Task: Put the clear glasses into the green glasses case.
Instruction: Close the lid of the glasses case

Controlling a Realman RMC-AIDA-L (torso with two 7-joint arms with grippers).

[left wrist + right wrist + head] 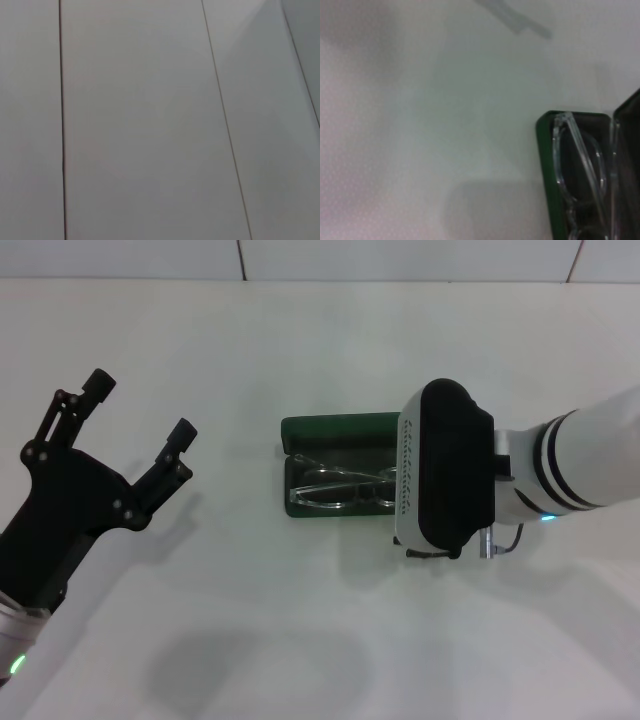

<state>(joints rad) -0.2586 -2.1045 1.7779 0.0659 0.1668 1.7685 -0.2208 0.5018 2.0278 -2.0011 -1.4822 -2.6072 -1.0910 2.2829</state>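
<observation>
Clear glasses (335, 488) lying inside open green glasses case (335, 428) at mid worktop (300, 620).

Transparent wraparound plastic, folded, against dark lining; hard rounded shell, lid raised. Right end effector (445, 465) directly over the case's right end, fingers hidden, state cannot be told. Left end effector (140, 410) well apart to the left, black fingers spread, gripping nothing.

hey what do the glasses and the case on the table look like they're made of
The clear glasses look like transparent glossy plastic: the dark lining shows straight through lens and arms, with bright edge glints. The green glasses case looks like a rigid shell with a smooth dark green finish; whether plastic or coated metal is unclear. Its lining looks matte.
</observation>
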